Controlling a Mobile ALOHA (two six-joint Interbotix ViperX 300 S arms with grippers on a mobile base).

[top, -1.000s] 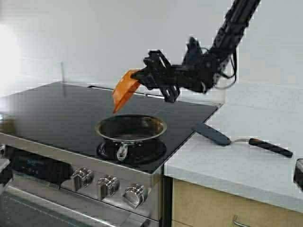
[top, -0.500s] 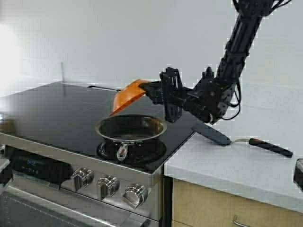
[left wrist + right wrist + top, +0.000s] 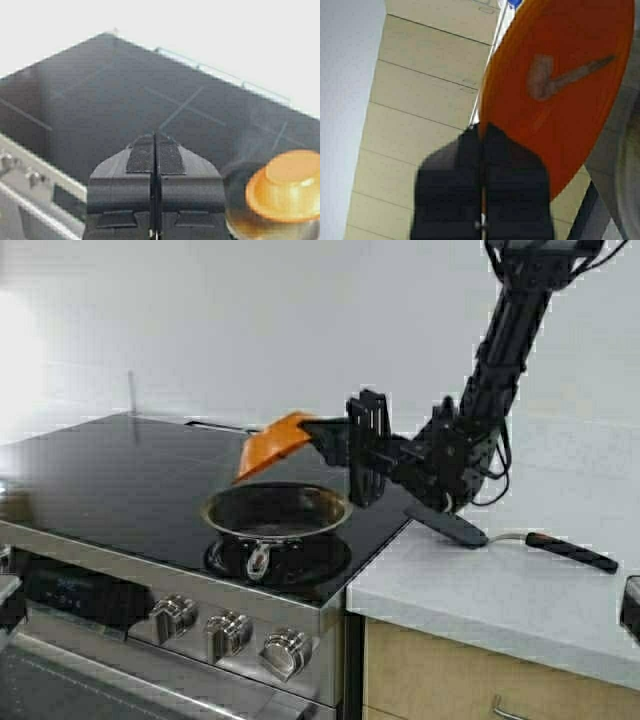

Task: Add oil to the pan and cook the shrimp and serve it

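My right hand [image 3: 318, 430] is clenched on the rim of the orange bowl [image 3: 270, 443], holding it tipped above the pan [image 3: 276, 512] on the stove [image 3: 120, 470]. My left hand [image 3: 155, 155] is clenched on nothing. A spatula [image 3: 505, 534] lies on the tabletop [image 3: 500, 590]. I can make out the shrimp in the bowl.

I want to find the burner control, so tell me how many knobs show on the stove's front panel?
3 knobs in the high view, in a row on the stove front below the pan: left, middle, right. More may sit beyond the picture's left edge.
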